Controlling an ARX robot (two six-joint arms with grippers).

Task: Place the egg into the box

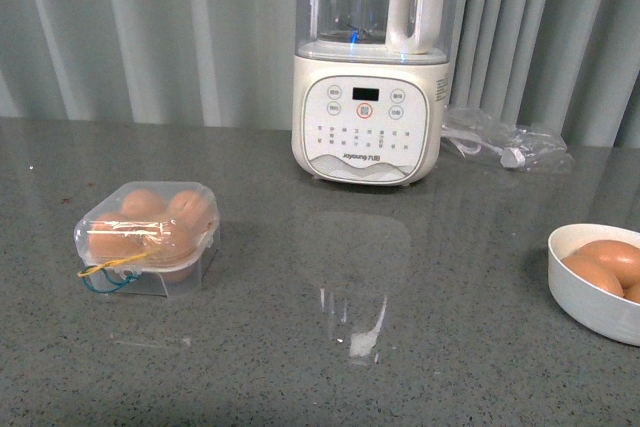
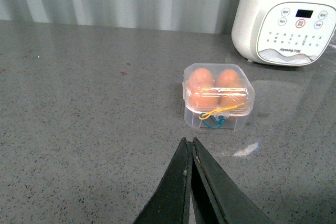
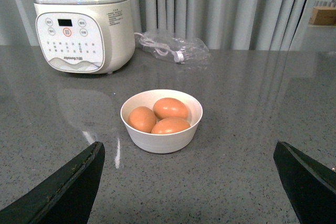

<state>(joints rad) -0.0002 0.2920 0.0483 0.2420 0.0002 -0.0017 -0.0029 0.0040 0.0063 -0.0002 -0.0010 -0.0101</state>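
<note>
The box (image 1: 145, 237) is a small clear plastic case on the grey counter at the left, lid down, with a yellow and a blue band (image 1: 110, 272) at its front. Brown eggs show inside it. In the left wrist view the box (image 2: 218, 95) lies a short way beyond my left gripper (image 2: 189, 141), which is shut and holds nothing. Three brown eggs (image 3: 169, 108) lie in a white bowl (image 3: 163, 140) just ahead of my right gripper (image 3: 189, 148), which is wide open and holds nothing. Neither arm shows in the front view.
A white blender (image 1: 368, 117) stands at the back centre of the counter. A clear plastic bag with a cable (image 1: 505, 142) lies to its right. The bowl (image 1: 590, 302) sits at the counter's right edge of the front view. Grey curtains hang behind.
</note>
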